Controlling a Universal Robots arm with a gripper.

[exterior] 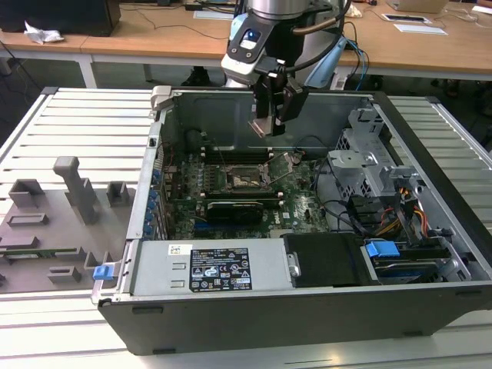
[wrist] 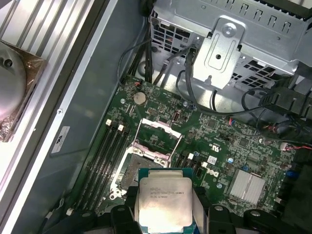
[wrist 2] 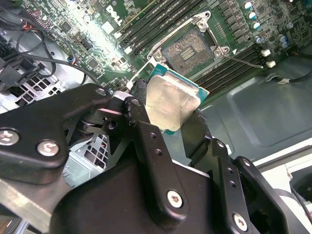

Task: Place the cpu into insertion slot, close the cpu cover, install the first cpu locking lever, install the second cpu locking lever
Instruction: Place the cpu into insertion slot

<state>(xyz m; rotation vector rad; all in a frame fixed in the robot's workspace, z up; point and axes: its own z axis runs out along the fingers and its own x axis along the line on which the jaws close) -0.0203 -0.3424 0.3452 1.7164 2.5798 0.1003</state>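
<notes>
Well off to the exterior view's left of the insertion slot, a square black-rimmed socket with a dark pin-grid centre, lay one flat grey plastic fixture tray carrying several grey blocks. It sat outside the one open grey metal computer case. There was a single slot, set in the green motherboard on the case floor. One thin square silver cpu cover stood raised off the slot along one of its edges, leaving the pin grid bare. To the exterior view's right of the slot stood one silver perforated drive cage. Near the slot in the first wrist view were one round silver coin cell and one silver finned heatsink.

I had one cpu, a small flat square chip with a silvery metal face and a pale green edge. It hung above the slot, clear of it and touching nothing but me. My one black two-fingered gripper was clamped on that chip, one finger against each of two opposite edges. My arm stood above the slot, reaching into the open case from overhead, wrist roughly upright and fingers pointing down toward the board.
</notes>
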